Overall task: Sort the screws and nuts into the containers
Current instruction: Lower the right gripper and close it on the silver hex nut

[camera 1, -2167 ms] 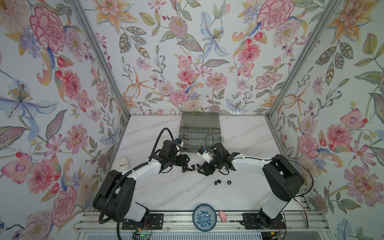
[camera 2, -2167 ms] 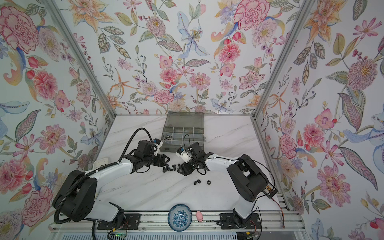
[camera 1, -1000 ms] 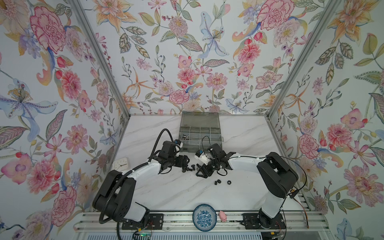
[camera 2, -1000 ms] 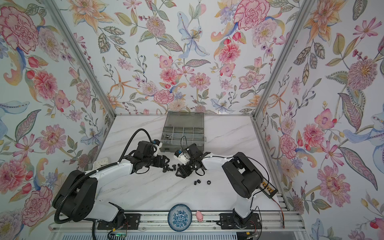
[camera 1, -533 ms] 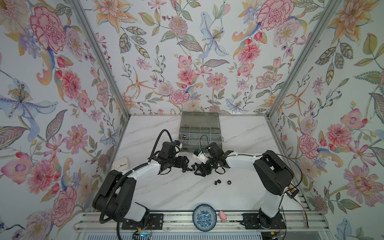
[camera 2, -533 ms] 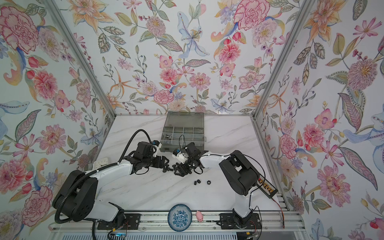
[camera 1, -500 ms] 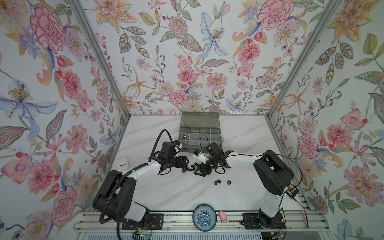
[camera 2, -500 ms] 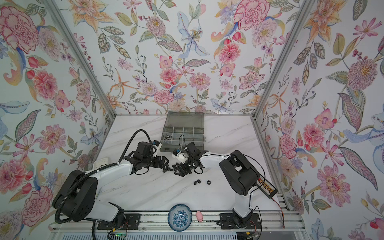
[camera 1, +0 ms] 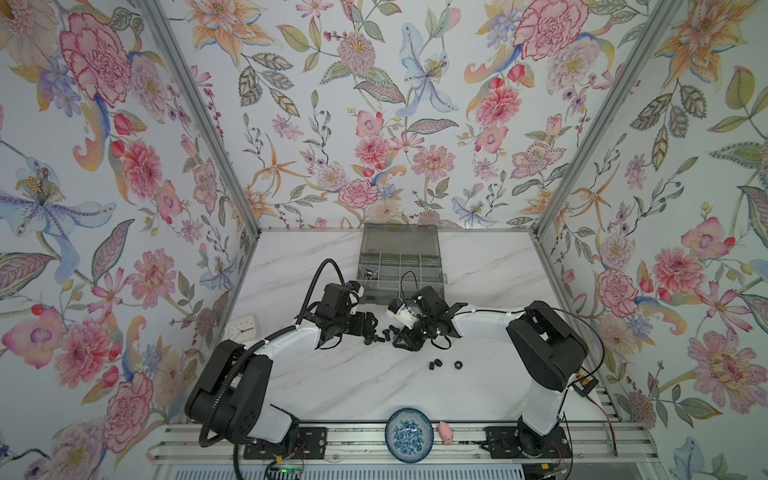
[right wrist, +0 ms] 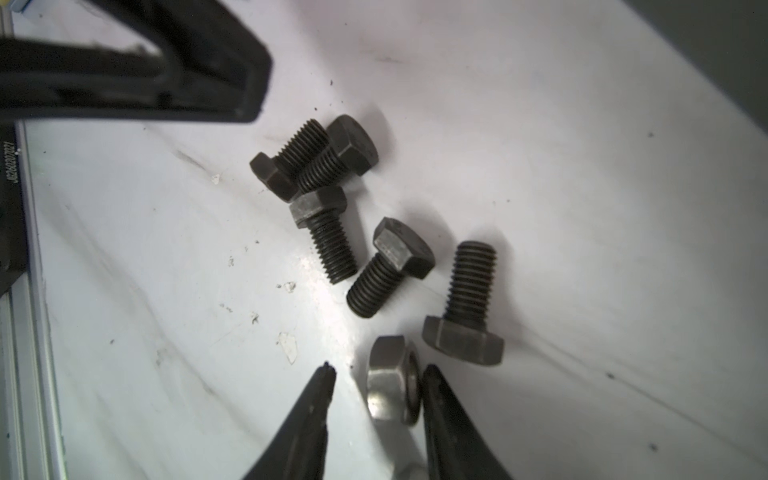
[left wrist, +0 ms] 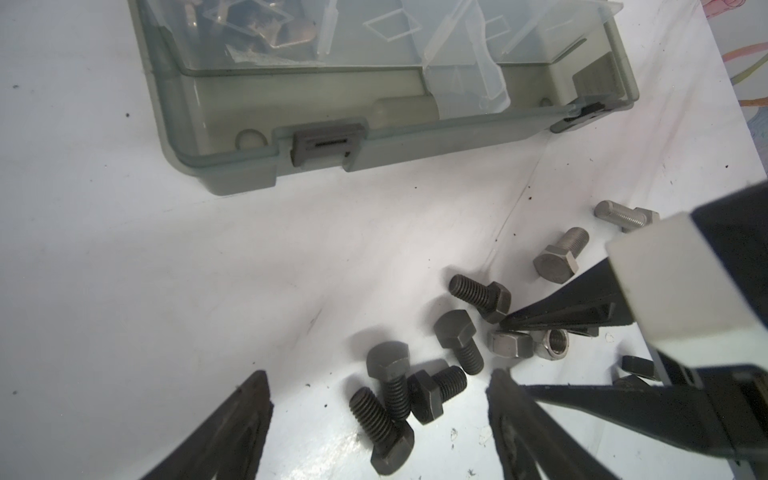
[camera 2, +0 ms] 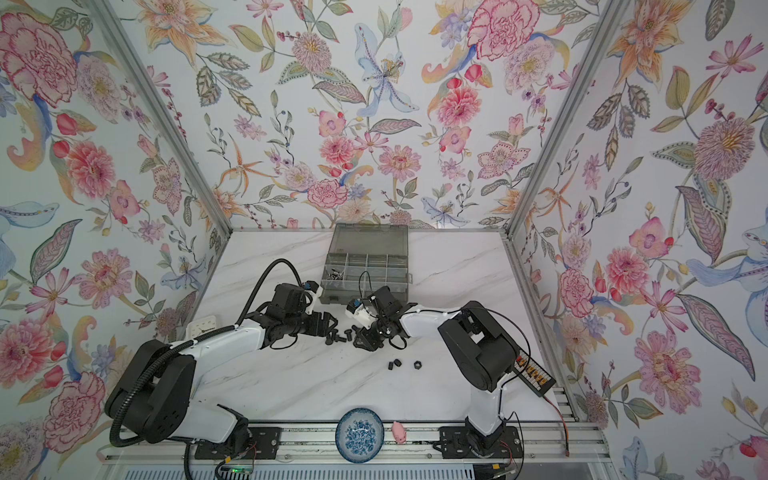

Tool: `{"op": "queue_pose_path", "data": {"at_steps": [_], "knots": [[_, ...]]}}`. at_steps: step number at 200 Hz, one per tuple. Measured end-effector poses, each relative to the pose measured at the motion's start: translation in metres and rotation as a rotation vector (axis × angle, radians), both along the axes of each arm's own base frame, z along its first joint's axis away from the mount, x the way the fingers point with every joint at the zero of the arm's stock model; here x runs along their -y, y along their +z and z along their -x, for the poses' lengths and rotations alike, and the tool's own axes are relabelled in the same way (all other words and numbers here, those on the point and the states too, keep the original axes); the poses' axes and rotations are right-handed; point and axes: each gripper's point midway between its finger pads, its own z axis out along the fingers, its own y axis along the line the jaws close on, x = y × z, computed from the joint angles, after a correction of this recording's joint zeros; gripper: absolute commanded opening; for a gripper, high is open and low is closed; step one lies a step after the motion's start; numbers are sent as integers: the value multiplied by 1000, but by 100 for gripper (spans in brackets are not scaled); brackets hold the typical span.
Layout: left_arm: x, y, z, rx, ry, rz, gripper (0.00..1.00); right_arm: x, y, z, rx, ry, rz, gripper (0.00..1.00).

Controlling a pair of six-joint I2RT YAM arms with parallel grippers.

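Several black screws (left wrist: 390, 395) lie in a loose pile on the marble table, between the wide-open fingers of my left gripper (left wrist: 378, 384). Two silver screws (left wrist: 559, 257) lie beyond them. My right gripper (right wrist: 378, 370) straddles a silver hex nut (right wrist: 392, 382): one finger touches it, and a gap remains at the other finger. A second silver nut (left wrist: 555, 344) lies beside it. In both top views the grippers (camera 1: 368, 328) (camera 1: 401, 336) face each other over the pile. Three black nuts (camera 1: 434, 365) (camera 1: 458, 365) lie nearer the front. The open grey containers box (camera 1: 399, 270) stands behind.
One left compartment of the box holds silver pieces (camera 1: 370, 274). A blue-and-white bowl (camera 1: 409, 434) and a small pink object (camera 1: 446, 431) sit on the front rail. A white square device (camera 1: 241, 328) rests at the table's left edge.
My right gripper has lowered a little and narrowed its jaws round the silver nut. The left gripper has stayed almost still, open.
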Motion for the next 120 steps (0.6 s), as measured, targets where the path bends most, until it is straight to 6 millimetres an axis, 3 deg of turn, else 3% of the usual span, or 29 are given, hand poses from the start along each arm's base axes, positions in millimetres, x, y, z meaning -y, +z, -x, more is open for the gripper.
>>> {"op": "queue_pose_path", "data": {"at_steps": [69,120], "knots": [[-3,-1,2,-2,6,-1,85,6,0,2,5,-8,19,19],[-3,1,0,10,7,5,86,5,18,3,18,1,-22,9]]}}
